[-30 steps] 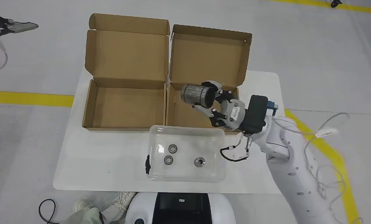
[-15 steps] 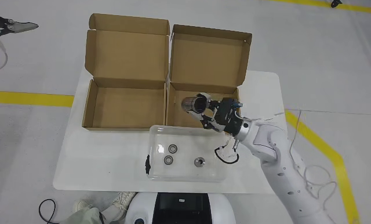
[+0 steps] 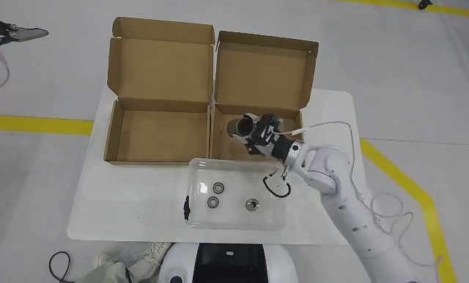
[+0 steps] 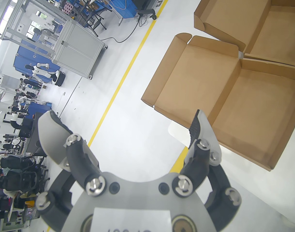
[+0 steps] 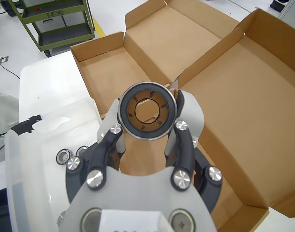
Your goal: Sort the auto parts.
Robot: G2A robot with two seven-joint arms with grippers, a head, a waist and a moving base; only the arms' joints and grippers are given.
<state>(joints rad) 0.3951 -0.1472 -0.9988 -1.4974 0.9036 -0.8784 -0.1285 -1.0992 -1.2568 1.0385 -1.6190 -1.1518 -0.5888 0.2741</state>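
Landmark: clear plastic bin [image 3: 195, 210] on the white surface [image 3: 124, 202].
Held part: cylindrical bearing [image 5: 123, 114], clenched in the right gripper [image 5: 147, 112] jaws, still well above the cardboard box [image 3: 223, 145] just beyond the bin's far rim; not yet let go.
In bin: three small bearings [image 3: 218, 187].
Second box [image 3: 157, 135]: also just beyond the bin, touching the first.
Left gripper [image 4: 123, 119]: jaws spread, holding nothing, well apart from the bin.
Progress: early by my reckoning. No part seen lying in either box, one on its way, three left.
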